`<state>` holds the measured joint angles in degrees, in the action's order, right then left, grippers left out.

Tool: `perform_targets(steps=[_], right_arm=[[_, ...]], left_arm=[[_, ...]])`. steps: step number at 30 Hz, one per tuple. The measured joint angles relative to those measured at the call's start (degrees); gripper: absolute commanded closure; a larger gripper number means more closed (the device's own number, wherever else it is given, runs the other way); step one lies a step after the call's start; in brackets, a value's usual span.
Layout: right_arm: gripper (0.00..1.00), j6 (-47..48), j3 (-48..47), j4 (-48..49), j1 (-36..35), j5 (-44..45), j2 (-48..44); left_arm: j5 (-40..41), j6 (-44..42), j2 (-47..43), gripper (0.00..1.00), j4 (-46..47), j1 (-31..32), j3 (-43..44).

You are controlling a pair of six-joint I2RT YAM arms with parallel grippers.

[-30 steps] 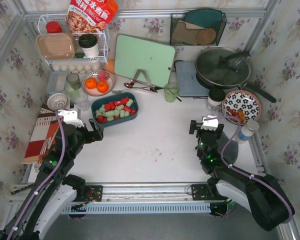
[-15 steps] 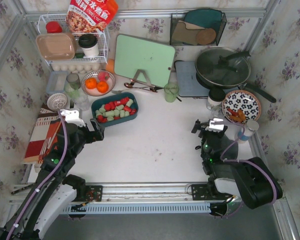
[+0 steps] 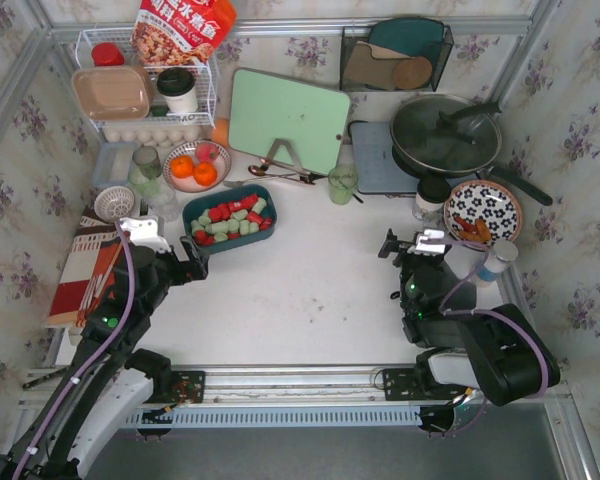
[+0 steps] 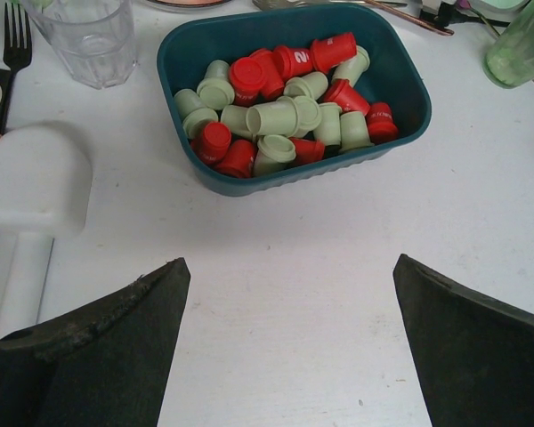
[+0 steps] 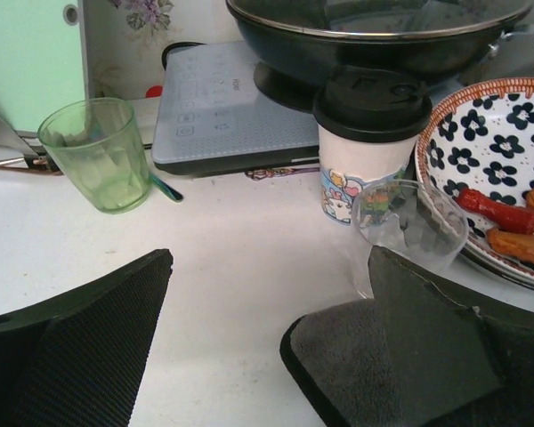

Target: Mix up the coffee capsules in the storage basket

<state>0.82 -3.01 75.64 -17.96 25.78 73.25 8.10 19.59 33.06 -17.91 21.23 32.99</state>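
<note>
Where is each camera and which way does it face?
Top external: overhead, behind, looking down on the white table; left arm and right arm show.
Left wrist: on its arm, facing the dark teal plastic basket of red and mint-green capsules; open left hand frames it.
Right wrist: on its arm, facing the translucent green tumbler and black pan; open right hand shows.
Top and left wrist share the basket.

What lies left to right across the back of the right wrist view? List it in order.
Mint-green cutting board → translucent green glass tumbler → flat grey induction cooktop → white cartoon-printed cup with black lid → round flower-patterned plate.
</note>
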Motion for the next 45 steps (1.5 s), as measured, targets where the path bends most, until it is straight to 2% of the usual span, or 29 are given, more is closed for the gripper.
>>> perform_targets(steps=[12,16,19,21,25,34,45], right_arm=[[0.00,-1.01,-3.82,-6.86,5.53,-5.70,0.42],[0.00,1.38,-1.29,-0.81,6.69,-8.11,5.01],[0.00,3.50,1.66,8.20,7.15,-11.23,13.49],[0.00,4.66,2.73,8.98,7.30,-12.98,16.92],[0.00,5.35,2.03,10.97,8.26,-15.45,17.55],[0.00,4.20,-2.60,10.80,9.38,-15.10,16.22],[0.00,0.72,-7.02,4.52,10.95,-11.15,15.87]], left_arm=[[0.00,0.00,-0.20,0.01,-0.04,0.00,-0.02],[-0.02,0.00,-0.68,0.01,-0.04,0.00,-0.02],[-0.02,0.00,-0.87,0.01,-0.02,0.00,-0.02],[-0.02,0.00,-0.81,0.01,-0.02,0.00,-0.02],[0.00,-0.02,-0.20,0.01,-0.02,0.00,-0.02],[0.07,-0.09,1.99,0.01,0.24,0.00,-0.37],[2.25,-0.46,3.52,0.01,1.77,0.00,-1.55]])
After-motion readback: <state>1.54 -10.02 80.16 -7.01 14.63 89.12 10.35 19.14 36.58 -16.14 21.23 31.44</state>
